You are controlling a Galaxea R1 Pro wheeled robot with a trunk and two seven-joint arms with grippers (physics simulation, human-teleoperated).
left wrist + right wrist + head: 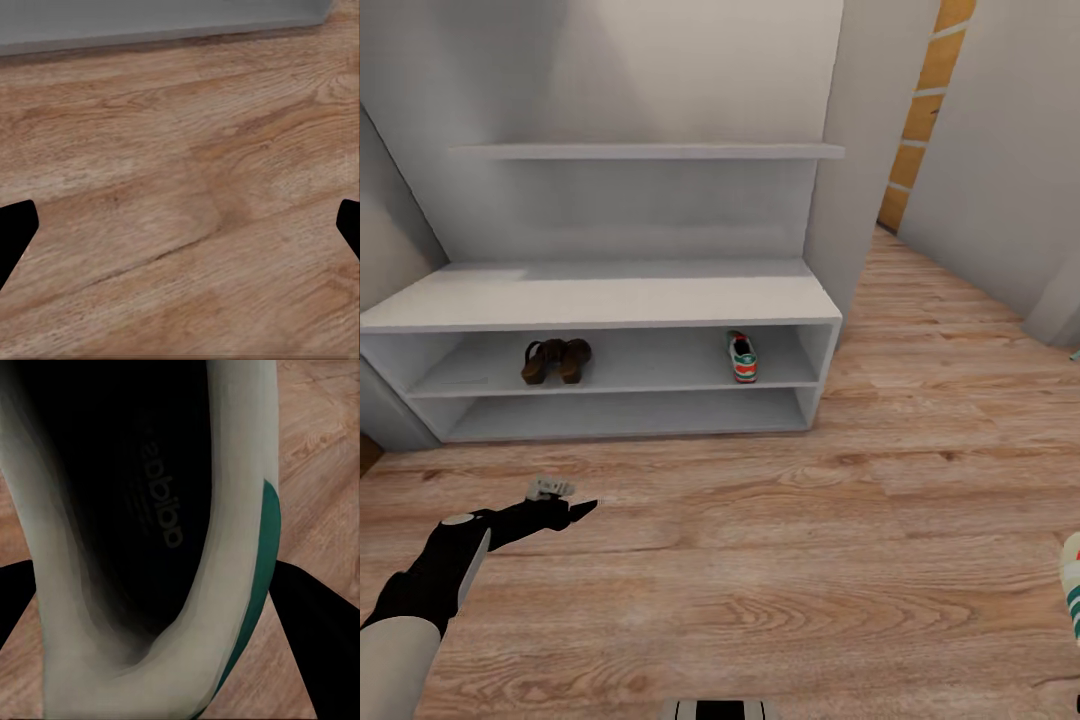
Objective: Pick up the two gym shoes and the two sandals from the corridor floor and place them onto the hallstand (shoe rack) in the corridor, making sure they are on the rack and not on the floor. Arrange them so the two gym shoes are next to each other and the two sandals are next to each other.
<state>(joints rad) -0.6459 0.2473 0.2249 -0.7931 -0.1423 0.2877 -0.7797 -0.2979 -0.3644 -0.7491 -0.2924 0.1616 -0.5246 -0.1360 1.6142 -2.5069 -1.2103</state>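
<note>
Right wrist view, gym shoe (225, 585) heel between jaws, gripped

Sandals (556, 360): dark-brown pair, side by side, upper shelf, left of centre.
Gym shoe (742, 357): same shelf, right of centre.
Second gym shoe (1071, 585): right edge, lower frame.
Hallstand (600, 300): light grey, upper left.

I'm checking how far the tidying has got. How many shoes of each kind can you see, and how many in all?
Sandals: 2, side by side on the hallstand's upper open shelf.
Gym shoes: 2, one on that same shelf, one at the head view's right edge, seen close up by the right wrist camera.
Total: 4.
</note>
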